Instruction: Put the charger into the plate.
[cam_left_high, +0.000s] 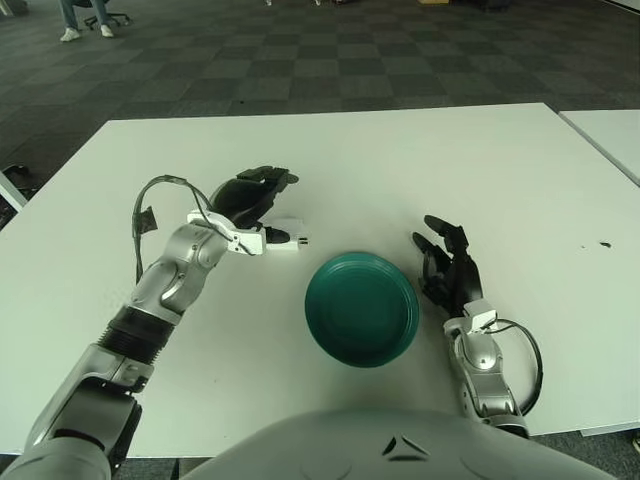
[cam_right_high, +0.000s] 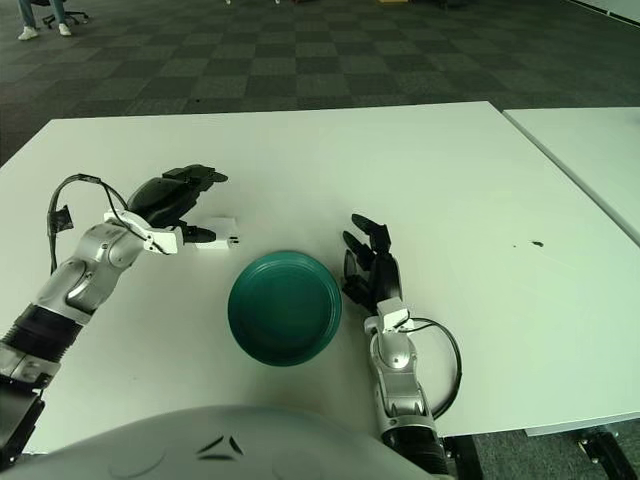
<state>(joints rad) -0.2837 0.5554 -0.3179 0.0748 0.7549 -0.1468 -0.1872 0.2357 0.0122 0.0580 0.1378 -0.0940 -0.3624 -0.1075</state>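
Note:
The charger is a small white block lying on the white table, just up and left of the teal plate. My left hand reaches in from the left. Its upper fingers hover over the charger, and the thumb sits low by the charger's left end. The fingers are spread and do not close on the charger. To the right of the plate is my right hand, idle with its fingers spread. The plate holds nothing.
A second white table stands at the right, across a narrow gap. A small dark speck marks the table at the right. A black cable loops off my left forearm. Carpeted floor lies beyond the far edge.

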